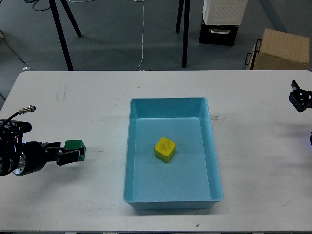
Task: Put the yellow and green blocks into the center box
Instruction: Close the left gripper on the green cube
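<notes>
Yellow block (165,149) already in blue box (213,146). Green block (74,145) left on worktop (97,97), seemingly gripped between left gripper (72,155) jaws; small, stiff, light, best held by flat sides. Right gripper (298,99) state unclear.

1. The tray (214,146) is light blue, uniform inside and out.
2. The cube (165,148) lying in it is bright yellow, with a faint embossed mark on its top face.
3. The second cube (74,145) is dark green and plain.
4. The left gripper (73,154) is black, with silver metal showing further back on the arm.
5. The right gripper (300,100) is black.
6. The table (87,102) is off-white with faint grey scuffs.
7. The cardboard box (282,49) is brown.
8. The floor (117,34) is grey-blue.
</notes>
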